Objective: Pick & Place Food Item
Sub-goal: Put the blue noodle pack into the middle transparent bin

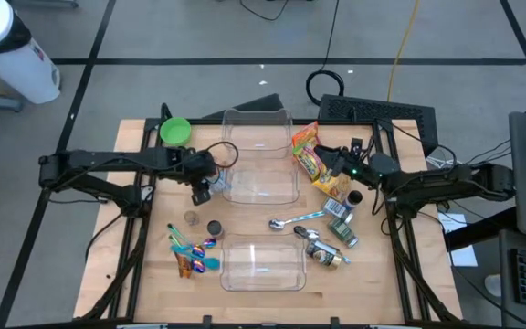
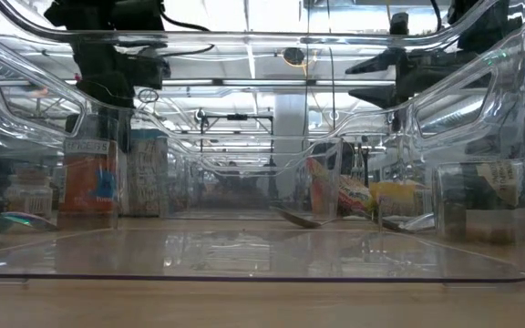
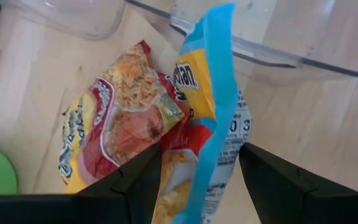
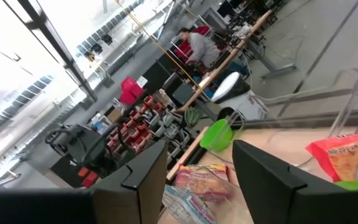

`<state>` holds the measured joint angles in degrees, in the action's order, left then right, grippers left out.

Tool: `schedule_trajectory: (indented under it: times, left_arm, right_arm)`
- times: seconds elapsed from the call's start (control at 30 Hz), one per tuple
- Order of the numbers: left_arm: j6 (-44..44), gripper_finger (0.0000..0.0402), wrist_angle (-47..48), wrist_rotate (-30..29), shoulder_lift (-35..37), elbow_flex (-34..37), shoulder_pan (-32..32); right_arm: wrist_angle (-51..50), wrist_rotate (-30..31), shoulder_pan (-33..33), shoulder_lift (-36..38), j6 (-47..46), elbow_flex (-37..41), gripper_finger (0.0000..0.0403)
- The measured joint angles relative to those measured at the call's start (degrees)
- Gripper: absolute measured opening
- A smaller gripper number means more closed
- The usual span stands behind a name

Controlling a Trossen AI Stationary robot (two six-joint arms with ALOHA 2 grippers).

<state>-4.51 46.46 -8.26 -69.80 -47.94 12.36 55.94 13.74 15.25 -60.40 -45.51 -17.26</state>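
Observation:
My left gripper [image 1: 201, 187] stands just left of the middle clear container [image 1: 258, 155], slanting down, still open and closing on a blue-and-yellow snack packet [image 3: 207, 93]. Beneath it a red-and-yellow noodle packet [image 3: 117, 130] lies flat on the wood. My right gripper [image 1: 334, 164] hovers right of that container, open, with nothing between its fingers [image 4: 148, 180]. It is beside another red-and-yellow packet [image 1: 307, 151] and a yellow packet [image 1: 336, 187], both lying on the table. My left gripper is closing to pinch the blue-and-yellow packet between its two fingers, one on each broad face, near one end [image 3: 185, 168]. The fingers slant down from above. The packet stands edge-on and reaches out past the fingertips; whether its far end [image 3: 241, 127] touches the table, I cannot tell.
Another clear container [image 1: 263, 265] sits at the near edge. A green bowl [image 1: 173, 131] stands far left. A metal spoon [image 1: 295, 219], colourful utensils [image 1: 190, 251] and small tins and bottles [image 1: 336, 228] lie between and beside the containers.

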Motion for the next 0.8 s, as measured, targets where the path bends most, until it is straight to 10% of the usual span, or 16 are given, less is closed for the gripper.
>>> schedule_trajectory:
  times: [0.5,0.8]
  left_arm:
    - [1.85,0.0014,0.61,4.34,1.24,-0.14,1.73]
    - [6.44,0.0005,14.60,2.08,1.22,-9.60,1.71]
  right_arm:
    - [0.28,-0.02,0.00,-1.42,-0.32,0.00,0.0171]
    - [0.41,-0.01,0.00,-1.40,-0.32,0.00,0.0171]
